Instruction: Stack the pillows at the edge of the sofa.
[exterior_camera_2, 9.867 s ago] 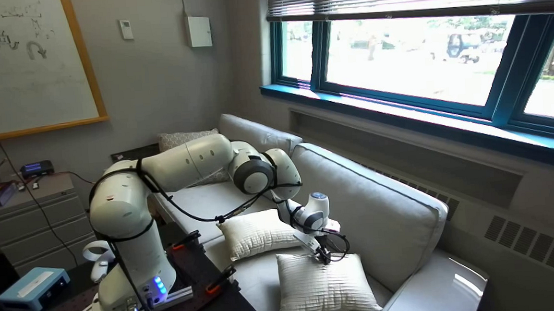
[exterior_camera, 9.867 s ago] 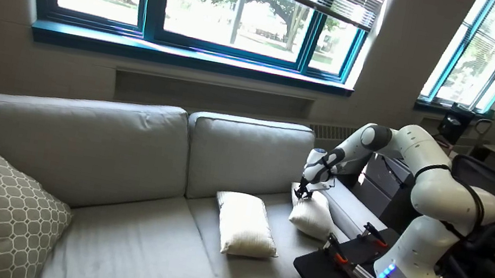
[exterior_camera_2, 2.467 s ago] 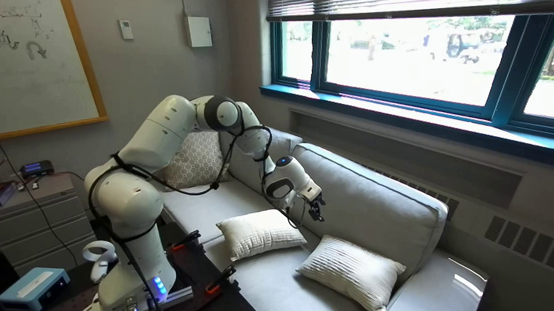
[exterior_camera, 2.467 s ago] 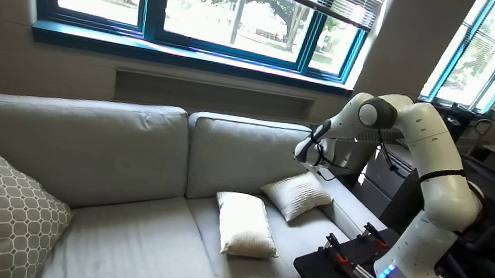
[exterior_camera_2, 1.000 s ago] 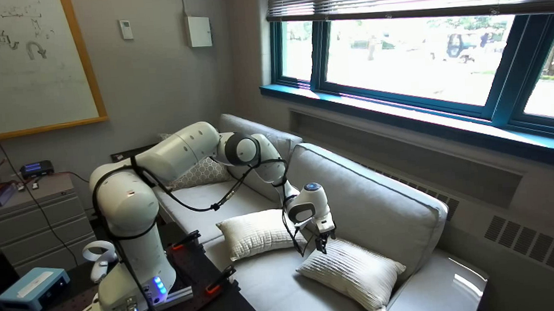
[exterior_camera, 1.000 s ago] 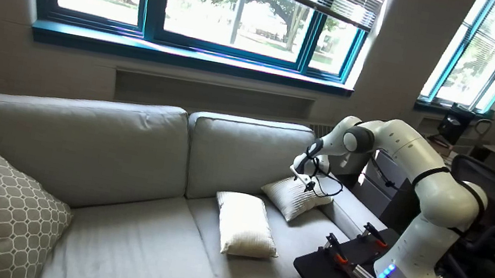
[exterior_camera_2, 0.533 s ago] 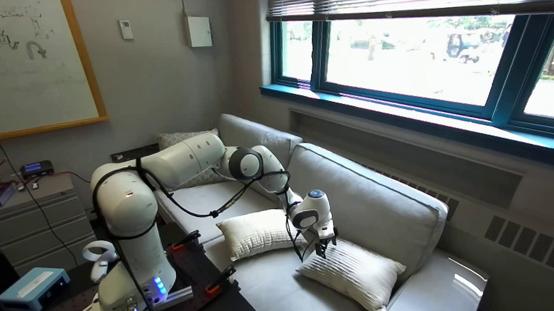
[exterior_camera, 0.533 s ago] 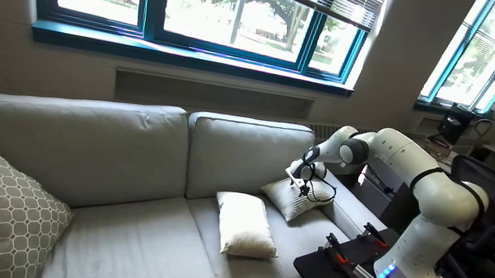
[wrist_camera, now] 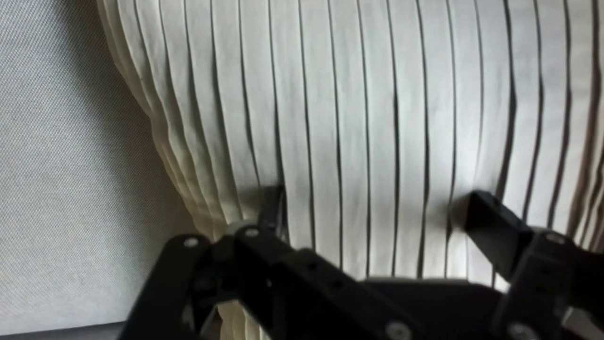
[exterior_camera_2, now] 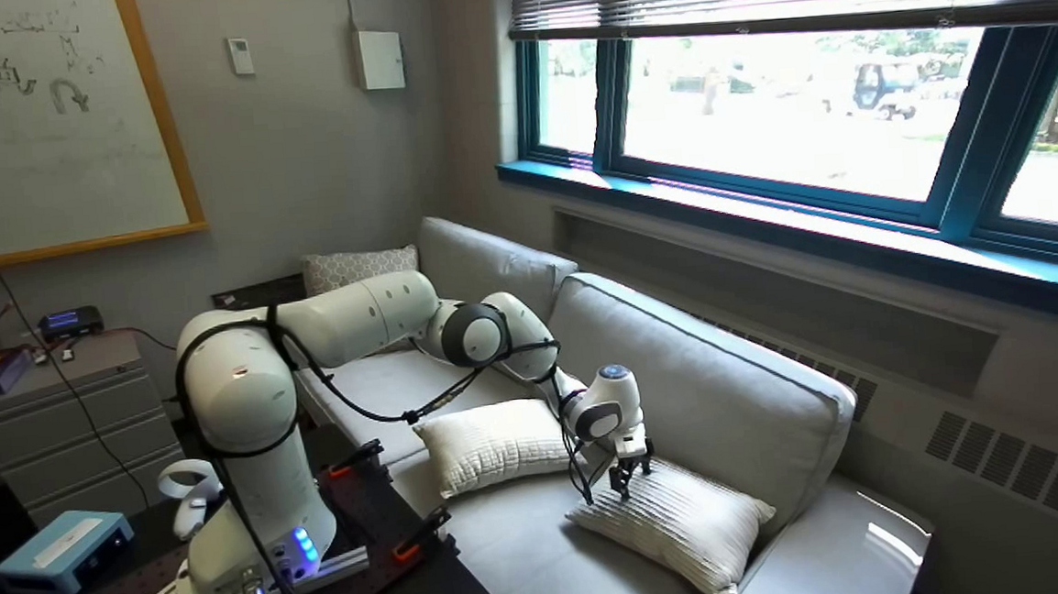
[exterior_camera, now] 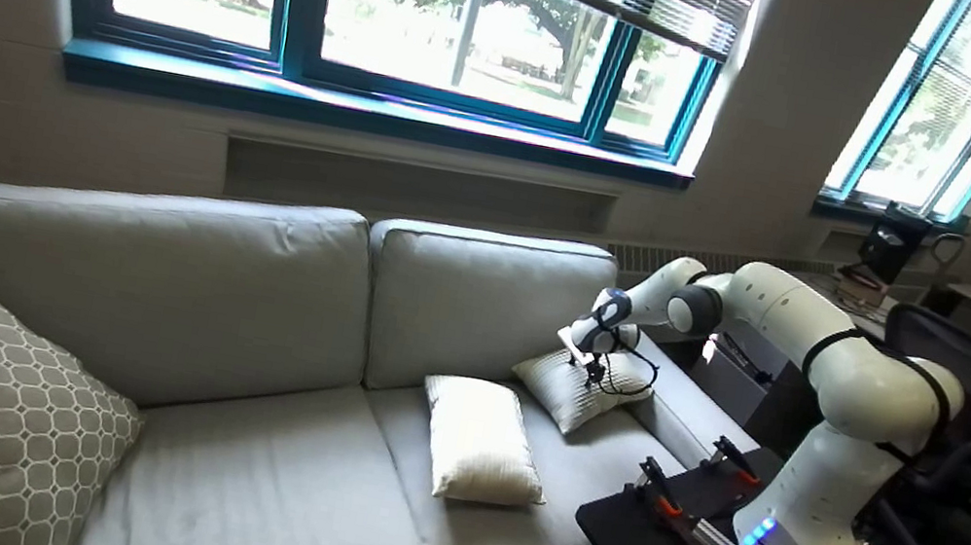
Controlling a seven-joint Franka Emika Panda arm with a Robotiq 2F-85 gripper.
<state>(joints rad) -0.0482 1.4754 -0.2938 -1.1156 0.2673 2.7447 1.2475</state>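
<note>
The gripper [exterior_camera_2: 635, 481] is hanging, jaws wide, empty, over one end of a pillow [exterior_camera_2: 673, 522] whose long axis is running toward the sofa arm [exterior_camera_2: 838, 540], and I'm seeing the other pillow [exterior_camera_2: 494, 451] on the gripper's opposite side.

Arm [exterior_camera: 785, 308] arched fwd, wrist [exterior_camera_2: 623, 411] low, tool [wrist_camera: 376, 200] aimed approx. straight dn; fingers [wrist_camera: 500, 236] spread, w/ a wide gap btwn them.
</note>
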